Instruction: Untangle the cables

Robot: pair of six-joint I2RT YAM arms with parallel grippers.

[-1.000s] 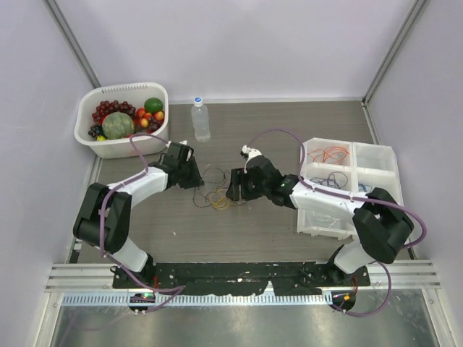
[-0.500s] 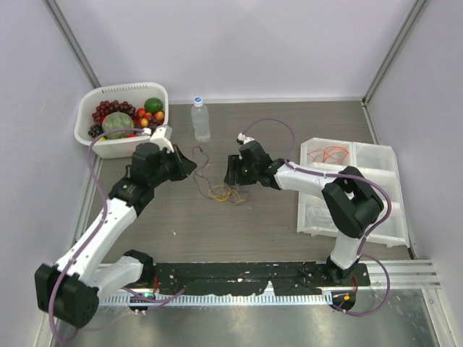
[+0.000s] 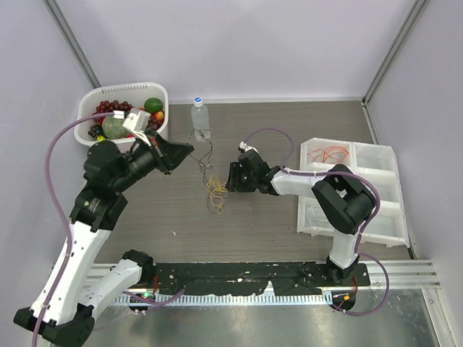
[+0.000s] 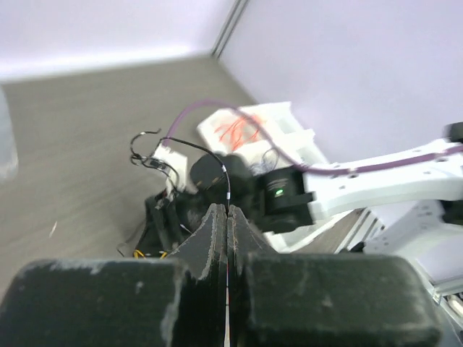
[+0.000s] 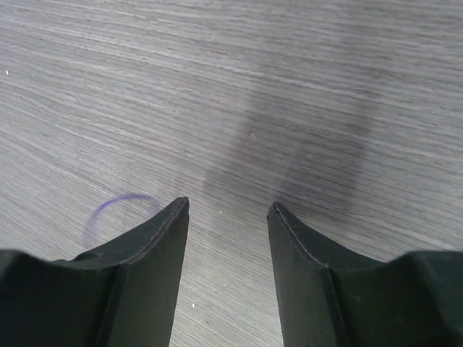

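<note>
Cables (image 3: 214,189): we are logging most as knotted on the table (image 3: 289,130) between the arms. The left gripper (image 4: 226,217) is pinching one black strand (image 4: 195,147), raised. The right gripper (image 5: 226,210) is standing open and empty beside the knot. Orange and blue ones are lying in the tray (image 3: 375,157). We are judging the task roughly half done.

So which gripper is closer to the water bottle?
Left. The left gripper, pinching a black cable, is just nearside of the water bottle; the right gripper is farther off, rightward.
</note>
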